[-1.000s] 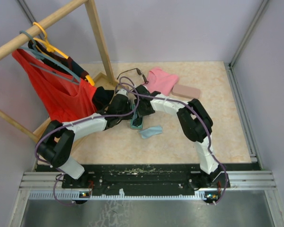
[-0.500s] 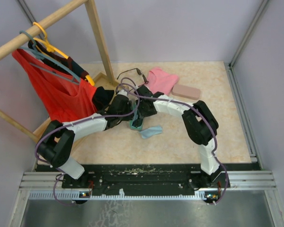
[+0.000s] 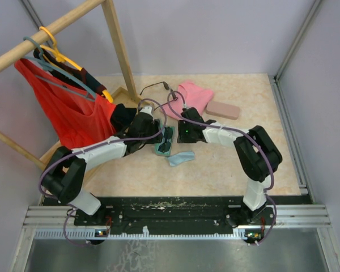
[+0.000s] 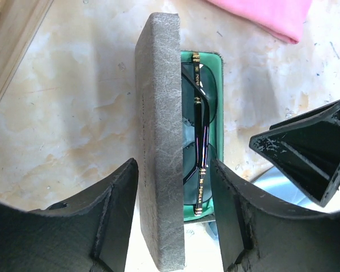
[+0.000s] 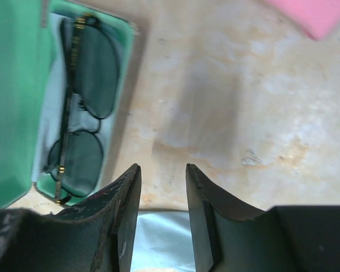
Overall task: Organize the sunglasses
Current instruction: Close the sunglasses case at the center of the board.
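One pair of sunglasses (image 4: 199,124) lies folded in the green-lined base of a grey case (image 3: 165,141). The case's grey lid (image 4: 161,141) stands upright beside them. My left gripper (image 4: 173,164) is open and straddles the lid, with a gap on each side. My right gripper (image 5: 163,167) is open and empty, just right of the case, and sees the folded sunglasses (image 5: 79,113) at its left. In the top view the left gripper (image 3: 154,136) and right gripper (image 3: 180,134) flank the case. A second pair of sunglasses (image 3: 157,86) lies at the back by the wooden post.
A light-blue cloth (image 3: 180,158) lies just in front of the case. A pink cloth (image 3: 194,95) and a pink case (image 3: 222,109) lie behind the right arm. A wooden rack (image 3: 118,42) with a red garment (image 3: 68,110) on hangers stands at the left.
My right gripper has drawn back to the right, off the case, narrowing a little. My left gripper has widened around the lid. The case and its sunglasses now show uncovered.
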